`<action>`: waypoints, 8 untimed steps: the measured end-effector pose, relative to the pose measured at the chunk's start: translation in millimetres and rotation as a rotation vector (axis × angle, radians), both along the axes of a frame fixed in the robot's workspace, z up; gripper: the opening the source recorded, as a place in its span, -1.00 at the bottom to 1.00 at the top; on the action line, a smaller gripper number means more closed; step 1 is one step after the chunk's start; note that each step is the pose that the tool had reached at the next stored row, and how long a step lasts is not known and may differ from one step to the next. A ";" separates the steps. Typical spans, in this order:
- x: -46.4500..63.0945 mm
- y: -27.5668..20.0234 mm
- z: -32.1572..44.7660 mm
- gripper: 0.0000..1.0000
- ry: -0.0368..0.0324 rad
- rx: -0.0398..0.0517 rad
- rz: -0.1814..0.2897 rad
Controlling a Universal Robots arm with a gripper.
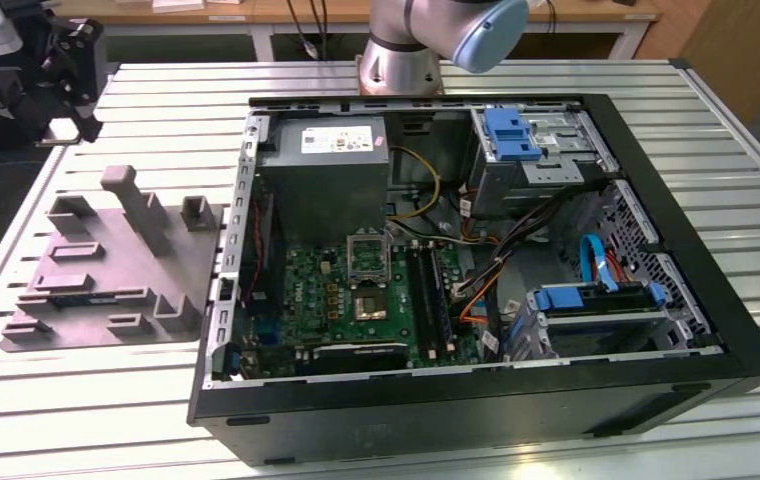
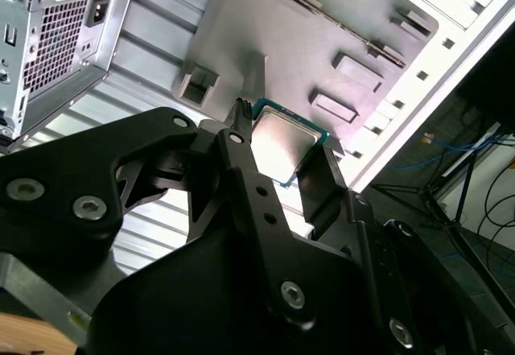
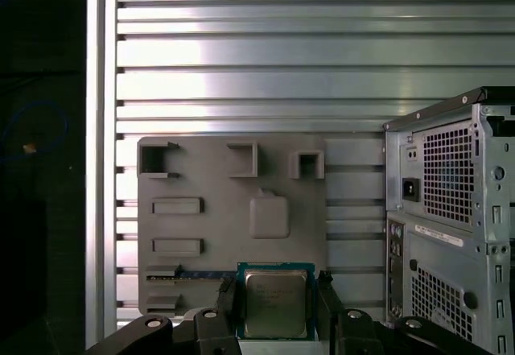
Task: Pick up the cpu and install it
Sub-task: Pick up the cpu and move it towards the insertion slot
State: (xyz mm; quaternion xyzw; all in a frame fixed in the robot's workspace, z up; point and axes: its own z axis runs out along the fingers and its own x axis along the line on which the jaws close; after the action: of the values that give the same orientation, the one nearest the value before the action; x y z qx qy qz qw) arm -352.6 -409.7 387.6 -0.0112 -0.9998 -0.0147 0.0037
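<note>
Since the cpu (image 3: 275, 307) is square, you have no long axis to go by: it lies flat between the fingers, its silvery metal top turned to both wrist cameras with a green rim showing round the lid. In the first wrist view its sides run square with the sides of the grey tray (image 3: 233, 210) lying beyond it. Your gripper (image 3: 276, 292) is clamped on the chip, one black finger (image 3: 228, 303) against one edge and its partner against the opposite edge, parted no wider than the chip itself. Reading the exterior view from its left, you find the tray on the slatted table (image 1: 87, 420), then just beside it the open computer case (image 1: 487, 425), with the grey power-supply box (image 1: 333, 170) and green motherboard (image 1: 313, 300) inside, and drive bays (image 1: 554, 170) with blue fittings toward the exterior view's right.
</note>
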 end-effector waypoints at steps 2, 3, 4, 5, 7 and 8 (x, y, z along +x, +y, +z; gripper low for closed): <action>1.7 0.0 0.0 -0.05 0.0001 0.0000 0.000; 2.6 0.0 0.0 -0.05 0.0000 0.0000 0.000; 3.4 0.0 0.0 -0.05 0.0001 0.0000 0.000; 4.4 0.0 0.0 -0.05 -0.0001 0.0000 0.000; 6.1 0.0 0.0 -0.05 0.0001 -0.0001 0.000; 6.9 0.0 0.0 -0.05 0.0000 0.0000 0.000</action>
State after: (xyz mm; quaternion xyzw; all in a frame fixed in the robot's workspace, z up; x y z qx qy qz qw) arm -345.6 -409.7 387.6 -0.0112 -0.9998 -0.0147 0.0037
